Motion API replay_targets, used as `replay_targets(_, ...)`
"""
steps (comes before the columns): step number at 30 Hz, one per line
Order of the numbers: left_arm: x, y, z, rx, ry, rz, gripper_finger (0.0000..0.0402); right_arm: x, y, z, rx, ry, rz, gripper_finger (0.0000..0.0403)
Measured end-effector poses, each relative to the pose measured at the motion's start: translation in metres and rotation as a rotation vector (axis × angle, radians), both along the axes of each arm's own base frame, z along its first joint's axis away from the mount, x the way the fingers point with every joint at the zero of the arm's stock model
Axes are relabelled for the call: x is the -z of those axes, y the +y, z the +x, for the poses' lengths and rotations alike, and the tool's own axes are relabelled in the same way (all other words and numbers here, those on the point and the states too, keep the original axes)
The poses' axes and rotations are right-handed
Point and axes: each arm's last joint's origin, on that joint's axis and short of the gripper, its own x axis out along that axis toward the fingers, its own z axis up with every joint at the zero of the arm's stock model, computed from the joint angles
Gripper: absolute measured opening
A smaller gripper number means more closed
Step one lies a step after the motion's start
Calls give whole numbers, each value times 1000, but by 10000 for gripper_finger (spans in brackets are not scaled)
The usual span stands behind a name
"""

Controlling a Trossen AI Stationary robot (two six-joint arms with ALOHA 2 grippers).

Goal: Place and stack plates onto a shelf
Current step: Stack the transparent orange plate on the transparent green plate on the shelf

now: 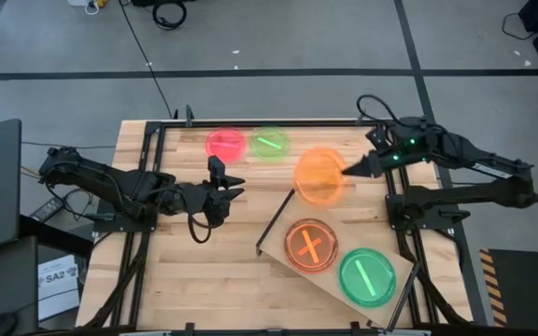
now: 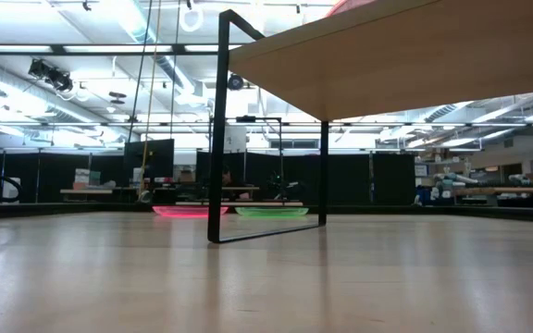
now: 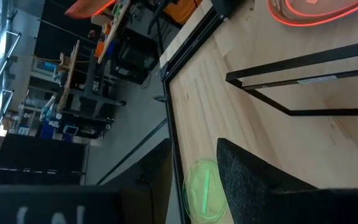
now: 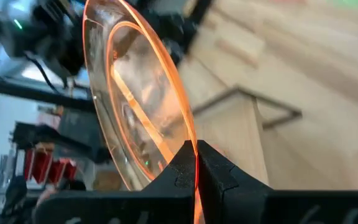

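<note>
1. Right gripper [image 1: 351, 171] is pinched tight on the rim of the orange plate [image 1: 319, 175], carried in the air over the shelf's [image 1: 278, 238] far corner.
2. It hangs tilted, nearer level than on edge; no long axis on a disc.
3. Level it, centre it over the green plate already shelved [image 1: 310, 245], then release low.
4. Left gripper [image 1: 234, 183] waits, fingers apart, mid-table.

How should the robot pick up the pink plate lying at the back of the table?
Probably by its thin rim. The pink plate lies flat on the table, so jaws should come from above and pinch the raised edge, likely on the side away from the green plate beside it, as the right gripper pinches the orange plate.
</note>
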Motion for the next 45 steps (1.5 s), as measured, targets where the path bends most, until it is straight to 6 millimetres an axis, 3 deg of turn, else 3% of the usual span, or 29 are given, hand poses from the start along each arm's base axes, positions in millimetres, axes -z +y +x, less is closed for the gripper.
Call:
replay_targets(7, 0, 0, 0, 0, 0, -1, 133, 7, 19, -11, -103, 97, 66, 9)
replay_targets(23, 0, 0, 0, -1, -1, -1, 133, 19, 83, 3, -442, 271, 147, 9)
replay_targets(37, 0, 0, 0, -17, -19, -38, 133, 28, 128, -8, -476, 416, 207, 9)
replay_targets(45, 0, 0, 0, -18, -20, -41, 133, 42, 146, -14, -552, 565, 136, 10)
